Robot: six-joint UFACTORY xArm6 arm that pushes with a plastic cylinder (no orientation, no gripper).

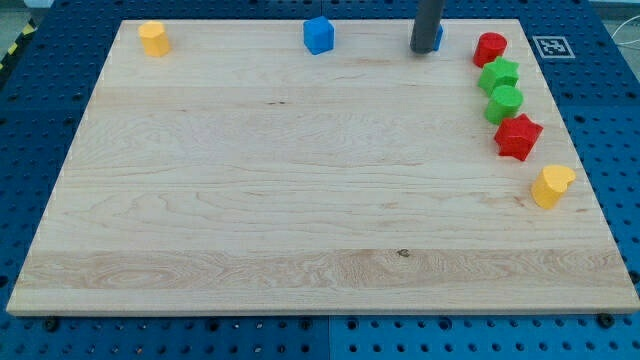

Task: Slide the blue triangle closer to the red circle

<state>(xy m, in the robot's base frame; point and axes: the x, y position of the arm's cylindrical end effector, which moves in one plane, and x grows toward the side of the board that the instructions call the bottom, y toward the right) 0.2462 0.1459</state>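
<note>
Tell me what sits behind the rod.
A sliver of a blue block shows on the right of my tip. The rod covers the rest of it, so its shape cannot be made out.

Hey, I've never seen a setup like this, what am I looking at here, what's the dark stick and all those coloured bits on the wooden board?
One camera looks down on a wooden board. The dark stick is a robot arm's rod; my tip holds nothing, it only pushes. It sits at the view's top, against a blue block it mostly hides, probably the blue triangle. To the right lies the red circle, then two green blocks, a red star and a yellow heart. A blue cube and a yellow block sit along the top.
</note>
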